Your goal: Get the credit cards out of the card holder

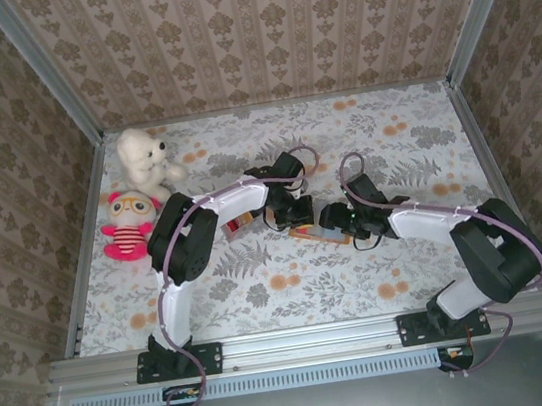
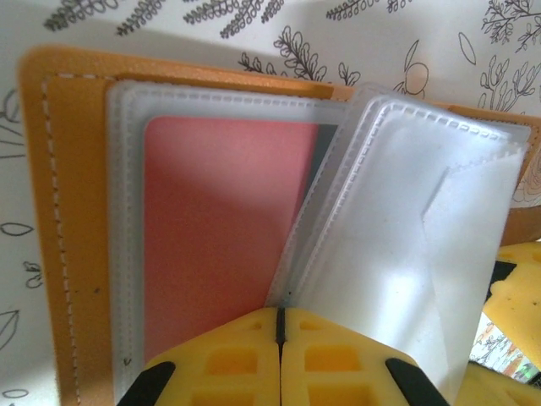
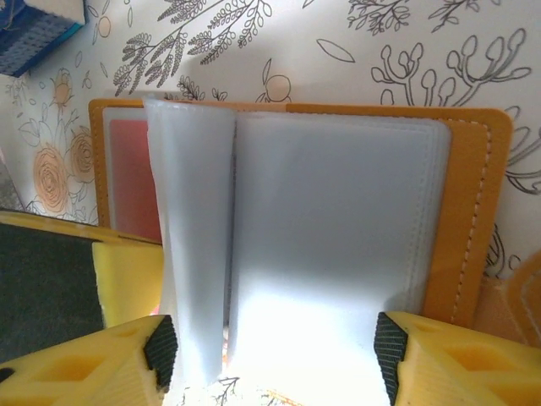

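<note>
"So, the left hand?"
"Clenched on a lifted clear pocket leaf; right hand spread wide over the open card holder."
"And inside?"
"One red card, in a pocket; holder flat on the surface."

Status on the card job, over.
Left gripper shut on clear plastic pocket leaf. Right gripper open over tan-orange leather card holder. Red plastic card in pocket. No obstruction seen.

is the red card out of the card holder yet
No, the red card lies inside a clear pocket of the open card holder.
</note>
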Motion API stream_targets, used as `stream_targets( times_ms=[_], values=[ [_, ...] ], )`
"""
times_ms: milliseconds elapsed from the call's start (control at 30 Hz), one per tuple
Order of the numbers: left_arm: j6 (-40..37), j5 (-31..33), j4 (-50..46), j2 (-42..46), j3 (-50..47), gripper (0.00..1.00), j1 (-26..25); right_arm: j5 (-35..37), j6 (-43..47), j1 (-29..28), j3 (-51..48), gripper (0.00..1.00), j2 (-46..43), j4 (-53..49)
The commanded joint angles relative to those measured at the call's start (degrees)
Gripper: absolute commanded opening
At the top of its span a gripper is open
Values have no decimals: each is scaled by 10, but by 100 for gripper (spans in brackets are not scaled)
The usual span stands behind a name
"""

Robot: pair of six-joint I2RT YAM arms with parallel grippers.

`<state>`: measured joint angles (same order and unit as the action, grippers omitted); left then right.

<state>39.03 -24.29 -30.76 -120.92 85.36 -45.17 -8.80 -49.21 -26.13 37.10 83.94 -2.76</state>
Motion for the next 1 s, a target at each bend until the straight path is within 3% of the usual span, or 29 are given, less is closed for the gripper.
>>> stream_targets(
  times_ms=[0, 233, 967],
  values=[
    [1, 15, -13, -20, -23, 6, 4, -8, 5, 3, -12, 71, -24, -5],
    [2, 11, -8, -20, -25, 5, 4, -13, 9, 3, 1, 76, -7, -15],
    [17, -83, 49, 41, -38, 6, 36, 66, 36, -4, 79, 63, 117, -178]
  ],
)
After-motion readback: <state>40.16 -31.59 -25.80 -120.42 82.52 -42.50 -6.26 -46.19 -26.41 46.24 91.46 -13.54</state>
